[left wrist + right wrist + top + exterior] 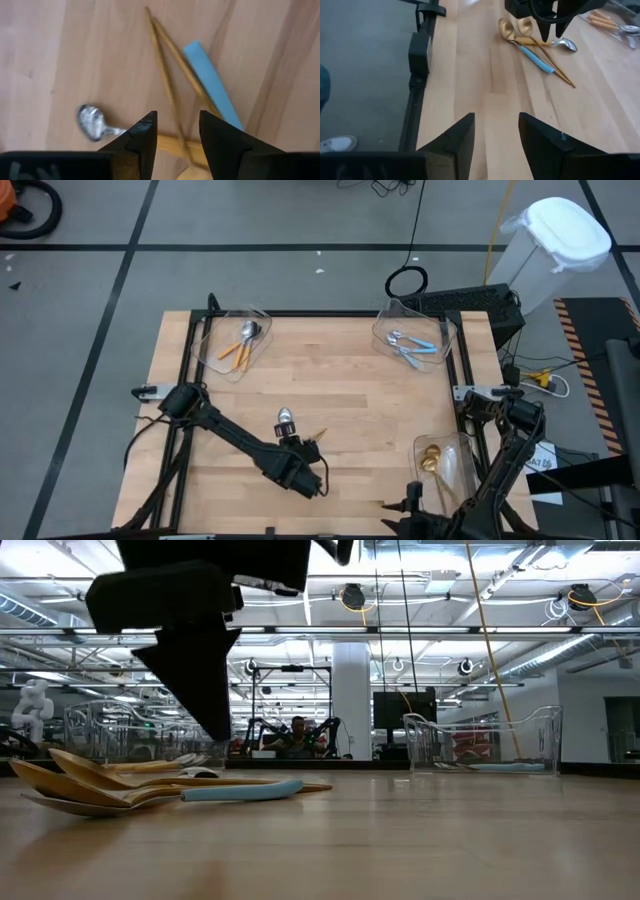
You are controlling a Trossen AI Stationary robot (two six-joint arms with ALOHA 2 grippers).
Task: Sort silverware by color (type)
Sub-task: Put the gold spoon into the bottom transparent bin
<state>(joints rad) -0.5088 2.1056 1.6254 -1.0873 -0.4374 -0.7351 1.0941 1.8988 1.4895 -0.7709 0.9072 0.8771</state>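
Note:
A small pile of silverware lies at the table's middle: two gold spoons [506, 28], a blue-handled spoon [537, 57], and a silver bowl [91, 122] on an orange-looking handle [167, 144]. My left gripper [177, 117] hangs open just above this pile, pointing steeply down. A finger stands on either side of a gold handle [167, 85], and I see no touch. In the low view its dark fingers [215, 710] end slightly above the spoons [90, 780]. My right gripper [496, 120] waits open near the table's front edge, right of the pile, with nothing between its fingers.
Three clear bins stand on the table. The far-left bin [215, 330] holds orange-handled spoons, the far-right bin [445, 330] holds blue-handled spoons, and the bin by the right edge [455, 465] holds two gold spoons. Bare wood lies between the pile and the bins.

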